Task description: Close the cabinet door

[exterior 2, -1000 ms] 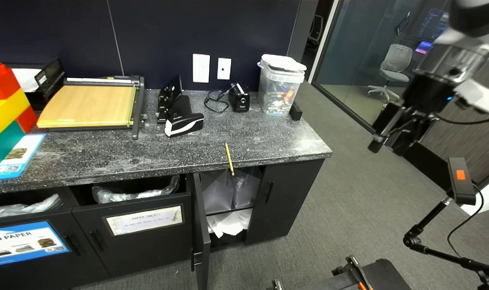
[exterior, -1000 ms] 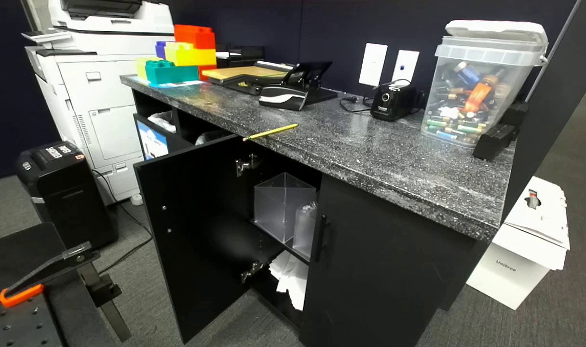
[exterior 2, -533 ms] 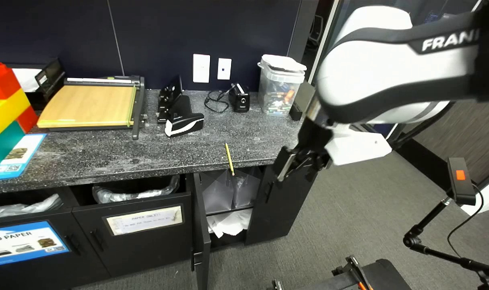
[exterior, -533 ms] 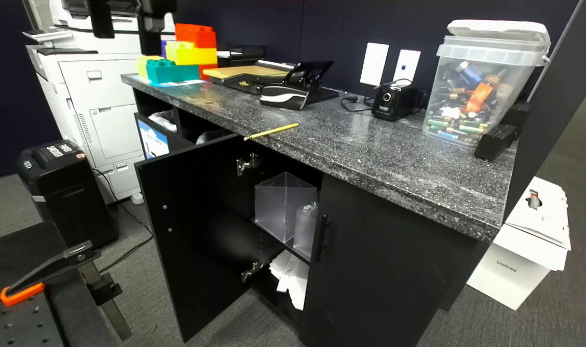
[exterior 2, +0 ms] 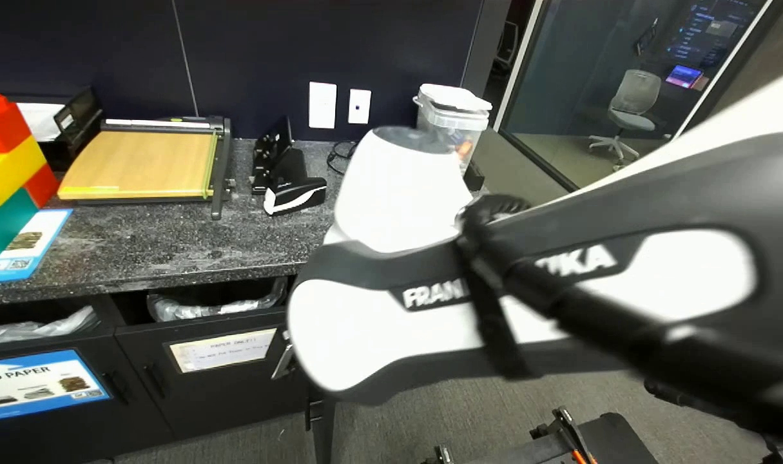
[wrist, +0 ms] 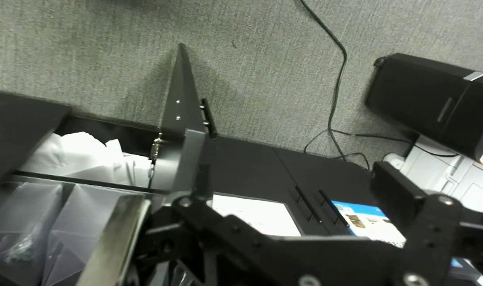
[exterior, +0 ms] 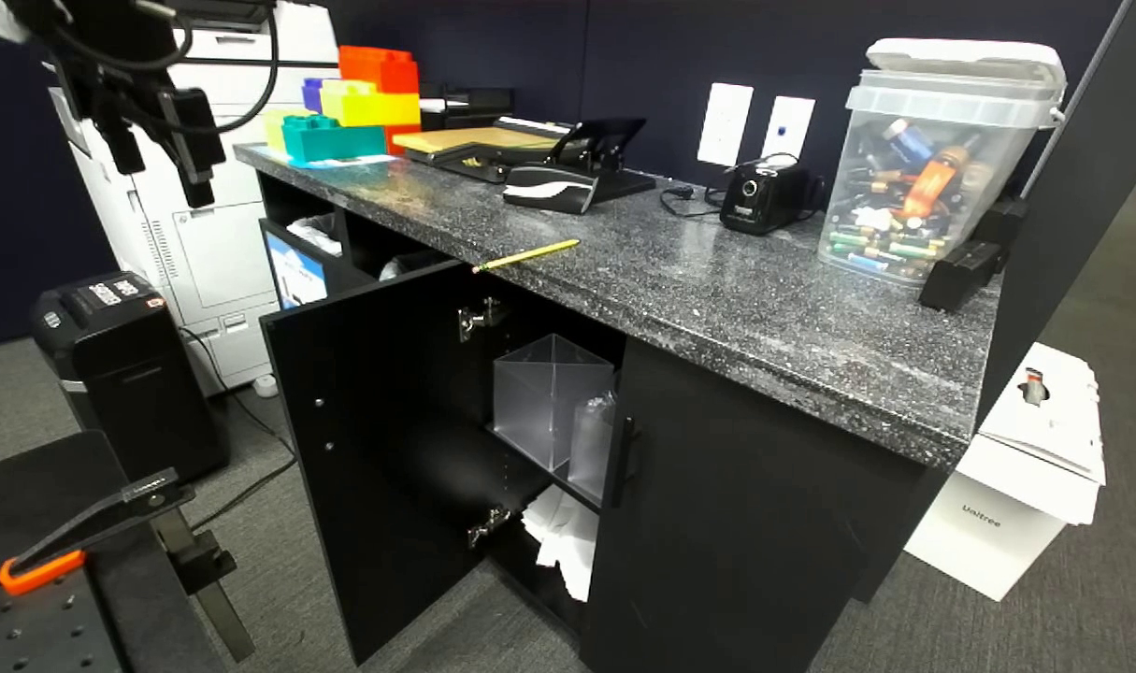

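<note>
The cabinet door (exterior: 371, 486) is a tall matte black panel standing wide open on its hinges. In an exterior view only its lower edge (exterior 2: 324, 428) shows below the arm. In the wrist view the door (wrist: 180, 93) points away from the cabinet, with a black bar handle (wrist: 208, 118) on its outer face. My gripper (exterior: 164, 184) is open and empty, above and to the left of the door in that exterior view, apart from it. In the wrist view the gripper's fingers (wrist: 293, 174) are wide apart, and the left finger overlaps the door in the picture.
The granite countertop (exterior: 717, 290) overhangs the cabinet, and a yellow pencil (exterior: 525, 256) juts past its edge. A black shredder (exterior: 123, 374) and a white printer (exterior: 222, 243) stand beyond the door. A black bench with a clamp (exterior: 147, 495) is at lower left. Clear bins (exterior: 553, 402) sit inside the cabinet.
The arm has swung leftward across an exterior view, now covering much of the cabinet there. In the other exterior view the gripper has come in from the top and moved down and left. The door has not moved.
</note>
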{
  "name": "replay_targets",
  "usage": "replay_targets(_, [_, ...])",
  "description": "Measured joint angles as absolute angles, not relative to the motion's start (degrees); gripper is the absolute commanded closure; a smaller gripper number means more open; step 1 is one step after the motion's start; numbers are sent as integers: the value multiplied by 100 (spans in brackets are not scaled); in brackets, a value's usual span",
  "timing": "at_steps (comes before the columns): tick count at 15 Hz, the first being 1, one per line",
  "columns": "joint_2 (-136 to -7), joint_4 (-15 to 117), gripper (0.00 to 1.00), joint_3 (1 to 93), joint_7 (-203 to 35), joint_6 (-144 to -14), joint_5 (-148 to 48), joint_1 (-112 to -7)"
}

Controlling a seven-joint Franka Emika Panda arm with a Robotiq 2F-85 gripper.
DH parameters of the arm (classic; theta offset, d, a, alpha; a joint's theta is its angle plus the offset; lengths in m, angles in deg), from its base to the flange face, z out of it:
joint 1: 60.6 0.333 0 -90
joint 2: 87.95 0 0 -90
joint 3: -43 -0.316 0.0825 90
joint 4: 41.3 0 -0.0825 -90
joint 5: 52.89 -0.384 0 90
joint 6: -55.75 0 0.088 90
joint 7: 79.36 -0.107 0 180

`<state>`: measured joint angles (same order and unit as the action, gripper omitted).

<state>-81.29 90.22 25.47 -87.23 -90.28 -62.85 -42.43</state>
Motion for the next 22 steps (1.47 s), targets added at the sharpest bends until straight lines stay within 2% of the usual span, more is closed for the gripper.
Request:
replay_targets(5, [-6289, 7903, 0, 2591, -9328, -9781, -5908, -3872])
replay_targets(14, [-3527, 5106, 0, 3016, -9526, -9799, -5825, -3415])
replay_targets(18, [-2942, 4532, 0, 3039, -9526, -9780, -5931, -3464])
replay_targets(22, [-3017, 4917, 0, 3039, -9526, -9777, -6020, -3572])
